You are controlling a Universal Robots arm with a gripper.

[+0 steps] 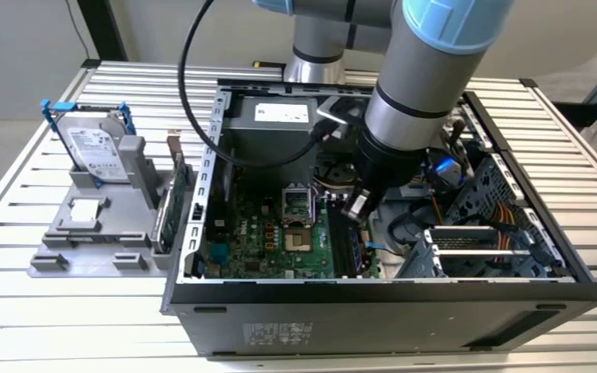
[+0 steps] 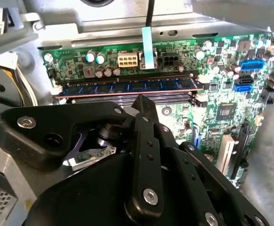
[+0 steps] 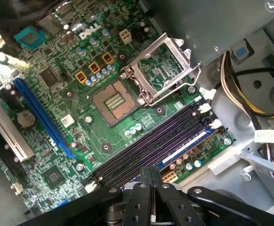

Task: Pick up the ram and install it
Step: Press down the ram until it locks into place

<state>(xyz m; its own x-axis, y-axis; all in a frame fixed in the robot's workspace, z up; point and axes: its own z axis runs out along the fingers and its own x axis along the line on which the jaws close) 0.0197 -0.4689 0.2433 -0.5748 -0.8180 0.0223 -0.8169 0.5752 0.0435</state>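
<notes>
Inside the open computer case [image 1: 382, 307], the gripper [image 1: 359, 208] hangs just above the memory slots [image 3: 151, 148] with its jaws closed together and holding nothing, while the ram [image 2: 127, 86] sits in the outermost slot of the motherboard [image 3: 80, 117], in line with the empty slots beside it. Around it lie the open processor socket [image 3: 148, 77], bundled cables [image 1: 485, 210] and the drive cage [image 1: 480, 245], and outside the case, toward the exterior view's left, a grey stand [image 1: 96, 233] holds a hard drive [image 1: 96, 151].
</notes>
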